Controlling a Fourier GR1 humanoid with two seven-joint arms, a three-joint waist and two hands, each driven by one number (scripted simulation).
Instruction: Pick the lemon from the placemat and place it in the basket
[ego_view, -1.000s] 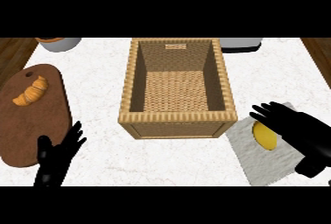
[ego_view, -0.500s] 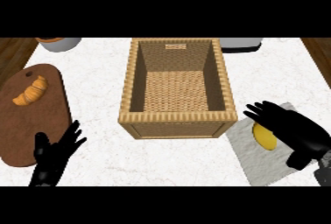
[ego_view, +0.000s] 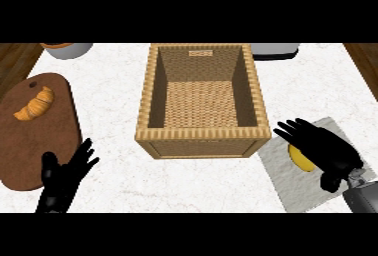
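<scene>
Lemon (ego_view: 298, 158) lies on the placemat (ego_view: 295, 192), hidden more than a second ago under the right hand (ego_view: 328, 150), fingers spread, unclenched. Left hand (ego_view: 63, 175) rests open.

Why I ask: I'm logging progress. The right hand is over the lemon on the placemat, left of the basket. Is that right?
Not quite. The head view shows the lemon on the placemat to the right of the basket, not left of it. The right hand is indeed over the lemon.
</scene>
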